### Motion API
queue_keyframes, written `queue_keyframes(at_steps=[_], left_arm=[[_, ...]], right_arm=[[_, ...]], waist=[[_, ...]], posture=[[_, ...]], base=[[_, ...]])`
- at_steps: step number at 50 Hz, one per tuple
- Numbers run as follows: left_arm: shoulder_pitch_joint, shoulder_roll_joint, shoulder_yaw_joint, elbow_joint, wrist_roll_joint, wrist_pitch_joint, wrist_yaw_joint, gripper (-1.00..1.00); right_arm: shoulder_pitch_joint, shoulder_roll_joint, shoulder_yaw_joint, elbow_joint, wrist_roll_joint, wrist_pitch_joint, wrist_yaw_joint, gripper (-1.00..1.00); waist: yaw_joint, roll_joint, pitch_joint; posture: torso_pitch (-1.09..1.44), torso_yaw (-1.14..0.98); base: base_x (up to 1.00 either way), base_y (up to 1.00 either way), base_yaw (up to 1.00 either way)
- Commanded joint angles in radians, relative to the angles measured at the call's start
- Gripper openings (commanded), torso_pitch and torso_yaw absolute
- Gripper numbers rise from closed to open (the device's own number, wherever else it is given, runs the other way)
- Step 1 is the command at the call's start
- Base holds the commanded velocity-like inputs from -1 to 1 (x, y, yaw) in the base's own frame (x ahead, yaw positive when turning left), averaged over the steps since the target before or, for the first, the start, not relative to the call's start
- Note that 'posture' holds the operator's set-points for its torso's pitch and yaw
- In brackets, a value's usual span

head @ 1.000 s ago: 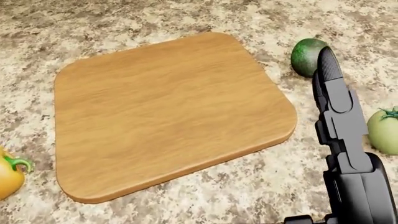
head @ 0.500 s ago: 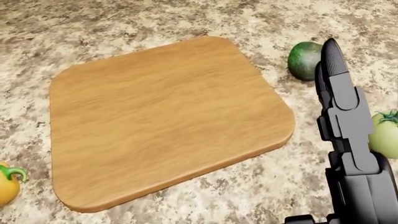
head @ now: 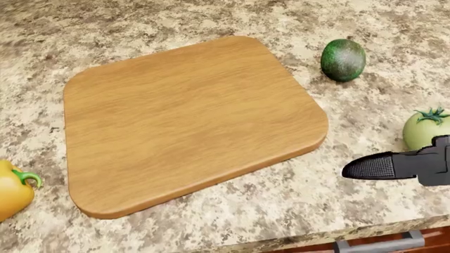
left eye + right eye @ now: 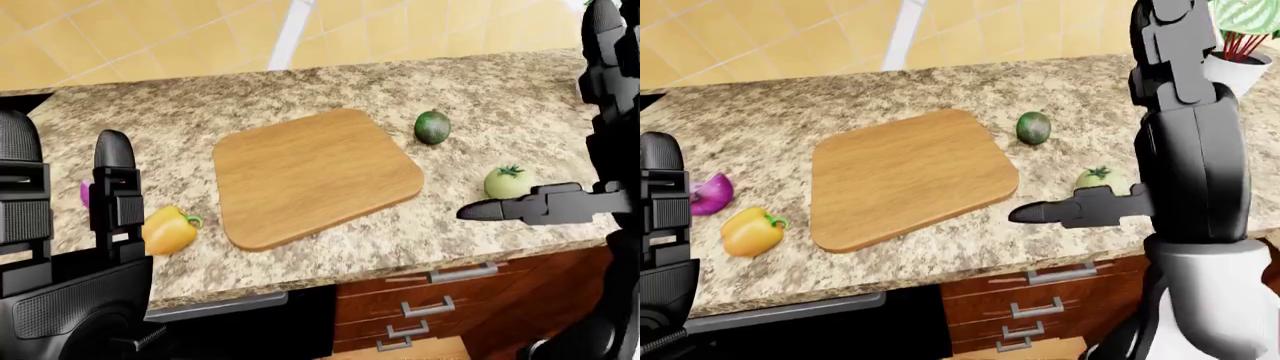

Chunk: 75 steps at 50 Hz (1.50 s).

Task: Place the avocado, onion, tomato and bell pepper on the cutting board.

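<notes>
R hand [image 4: 1185, 142]: raised, fingers spread, one finger [image 3: 376, 166] sticking out sideways toward the board, nothing held.
L hand [image 4: 70, 225]: fingers upright and apart at left edge of left-eye view, empty.
Tomato [image 3: 427, 130]: pale green, just beside R finger, on counter [image 4: 300, 82].
Avocado [image 3: 343, 59]: on counter near board's right corner.
Board [image 3: 190, 118]: bare wood.
Pepper [image 4: 168, 230]: yellow, left of board.
Onion [image 4: 708, 194]: purple, further left.
Drawers [image 4: 430, 300]: below counter edge.
</notes>
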Motion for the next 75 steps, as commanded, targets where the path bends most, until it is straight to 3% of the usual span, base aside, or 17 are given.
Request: queue_keyframes(at_steps=[1, 11, 17, 21, 26, 30, 32, 40, 48, 66, 75], left_arm=[[-0.006, 0.005, 0.014, -0.03, 0.002, -0.019, -0.005, 1.0], [-0.006, 0.01, 0.014, -0.03, -0.002, -0.018, 0.0, 1.0], [0.0, 0.017, 0.003, -0.03, 0.003, -0.027, 0.003, 1.0], [-0.002, 0.017, 0.003, -0.03, 0.003, -0.025, 0.003, 1.0], [-0.002, 0.012, -0.005, -0.03, 0.013, -0.02, -0.003, 1.0], [-0.002, 0.008, -0.005, -0.03, 0.014, -0.018, -0.007, 1.0], [-0.002, 0.005, -0.004, -0.03, 0.014, -0.015, -0.008, 1.0], [-0.005, -0.003, 0.001, -0.03, 0.01, -0.004, -0.016, 1.0], [-0.01, -0.007, 0.007, -0.03, 0.003, 0.009, -0.021, 1.0], [0.0, -0.013, -0.002, -0.03, 0.018, -0.001, -0.029, 1.0], [0.002, -0.021, -0.003, -0.03, 0.019, 0.001, -0.039, 1.0]], right_arm=[[-0.082, -0.073, 0.006, -0.026, -0.019, 0.111, 0.039, 1.0], [-0.266, -0.357, 0.012, 0.035, 0.132, 0.333, -0.029, 1.0], [-0.407, -0.452, 0.063, 0.214, 0.171, 0.298, -0.031, 1.0], [-0.557, -0.492, 0.106, 0.469, 0.169, 0.177, 0.004, 1.0], [-0.733, -0.463, 0.147, 0.955, 0.164, -0.115, -0.016, 1.0], [-0.88, -0.448, 0.218, 1.399, 0.102, -0.349, 0.049, 1.0], [-0.907, -0.431, 0.217, 1.513, 0.066, -0.418, 0.075, 1.0], [-1.072, -0.39, 0.256, 2.124, -0.068, -0.715, 0.019, 1.0], [-1.063, -0.363, 0.243, 2.22, -0.106, -0.758, -0.023, 1.0], [-0.935, -0.36, 0.254, 2.205, -0.148, -0.696, 0.099, 1.0], [-0.952, -0.354, 0.265, 2.254, -0.196, -0.687, 0.106, 1.0]], waist=[[0.0, -0.003, -0.011], [0.0, -0.007, 0.0], [-0.003, -0.006, 0.004], [-0.009, -0.001, 0.006], [-0.015, 0.004, 0.006], [-0.019, 0.005, -0.002], [-0.021, 0.007, -0.004], [-0.015, 0.012, -0.012], [-0.005, 0.009, -0.009], [0.007, -0.01, -0.004], [0.005, -0.006, -0.007]], posture=[[0.0, 0.0], [0.0, 0.0], [0.0, 0.0], [0.0, 0.0], [0.0, 0.0], [0.0, 0.0], [0.0, 0.0], [0.0, 0.0], [0.0, 0.0], [0.0, 0.0], [0.0, 0.0]], base=[[0.0, 0.0, 0.0], [0.0, 0.0, 0.0], [0.0, 0.0, 0.0], [0.0, 0.0, 0.0], [0.0, 0.0, 0.0], [0.0, 0.0, 0.0], [0.0, 0.0, 0.0], [0.0, 0.0, 0.0], [0.0, 0.0, 0.0], [0.0, 0.0, 0.0], [0.0, 0.0, 0.0]])
